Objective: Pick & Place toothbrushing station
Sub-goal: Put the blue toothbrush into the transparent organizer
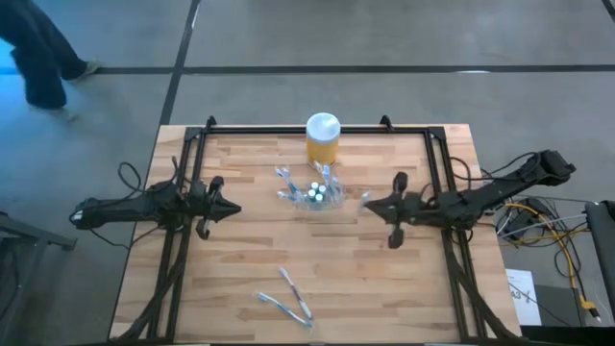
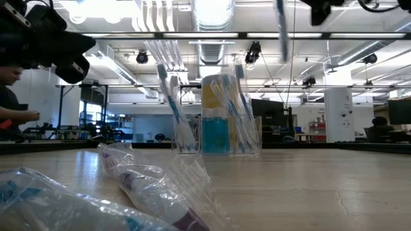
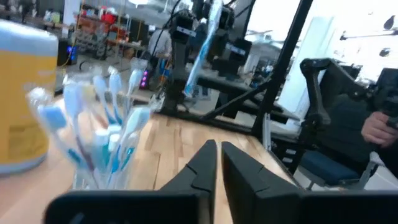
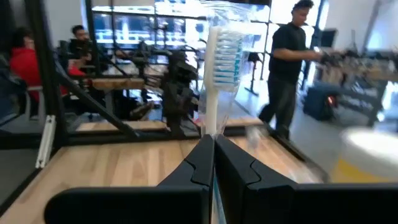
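— Holder (image 1: 315,195) from above sits just before the jar (image 1: 323,137), the right gripper (image 1: 368,205) beside it. Step?
— Placing. Right wrist view: jaws clenched on a wrapped toothbrush (image 4: 222,62); next, lower it into the holder. Left gripper (image 3: 216,163) empty, closed.

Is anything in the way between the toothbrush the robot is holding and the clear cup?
Nothing visible. The right gripper holds a wrapped toothbrush just beside the clear cup, with only bare table between them.

Holder (image 1: 314,195) beside yellow jar (image 1: 323,138); toothbrushes (image 1: 286,297) apart.
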{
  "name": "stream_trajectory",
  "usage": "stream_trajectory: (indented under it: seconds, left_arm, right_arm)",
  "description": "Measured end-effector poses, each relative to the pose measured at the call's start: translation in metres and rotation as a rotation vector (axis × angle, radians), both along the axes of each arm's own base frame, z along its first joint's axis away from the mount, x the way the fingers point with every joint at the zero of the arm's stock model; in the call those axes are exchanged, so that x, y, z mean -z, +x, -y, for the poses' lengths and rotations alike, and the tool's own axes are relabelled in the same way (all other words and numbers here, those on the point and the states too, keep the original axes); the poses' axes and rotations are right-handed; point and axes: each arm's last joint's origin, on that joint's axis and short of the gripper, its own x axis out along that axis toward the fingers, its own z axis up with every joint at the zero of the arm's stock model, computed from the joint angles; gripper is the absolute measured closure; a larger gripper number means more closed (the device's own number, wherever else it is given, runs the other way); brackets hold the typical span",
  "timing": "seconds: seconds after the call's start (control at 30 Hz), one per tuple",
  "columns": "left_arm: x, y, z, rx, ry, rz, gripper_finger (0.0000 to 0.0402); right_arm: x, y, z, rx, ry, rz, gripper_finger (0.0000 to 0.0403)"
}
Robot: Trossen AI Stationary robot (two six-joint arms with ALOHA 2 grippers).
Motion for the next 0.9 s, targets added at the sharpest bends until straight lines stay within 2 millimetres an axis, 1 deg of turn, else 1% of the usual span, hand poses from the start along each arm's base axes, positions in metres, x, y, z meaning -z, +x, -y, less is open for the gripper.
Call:
stream_trajectory:
  seconds: [0.1, 0.23, 0.3, 0.43, 0.57, 0.7, 0.9]
  left_arm:
    - [-0.005, 0.000, 0.001, 0.039, 0.010, 0.052, 0.0347]
    - [-0.012, -0.001, 0.005, 0.150, 0.040, 0.126, 0.0290]
    - [-0.015, 0.000, 0.005, 0.155, 0.047, 0.155, 0.0260]
    - [-0.020, 0.001, 0.005, 0.156, 0.055, 0.158, 0.0205]
    - [-0.028, 0.004, 0.006, 0.163, 0.092, 0.146, 0.0159]
    - [-0.036, 0.009, 0.006, 0.157, 0.170, 0.136, 0.0134]
    - [-0.048, 0.016, 0.005, 0.138, 0.242, 0.116, 0.0131]
  right_arm:
    - [-0.011, 0.025, -0.006, -0.035, -0.049, 0.023, 0.0395]
    - [-0.019, 0.060, -0.009, -0.033, -0.104, 0.016, 0.0395]
    - [-0.020, 0.078, -0.008, -0.033, -0.113, 0.002, 0.0395]
    - [-0.020, 0.110, -0.004, -0.076, -0.108, -0.012, 0.0394]
    - [-0.015, 0.141, 0.002, -0.041, -0.086, -0.019, 0.0394]
    - [-0.011, 0.172, 0.005, -0.018, -0.077, -0.008, 0.0394]
    - [-0.009, 0.209, 0.006, -0.002, -0.085, -0.002, 0.0395]
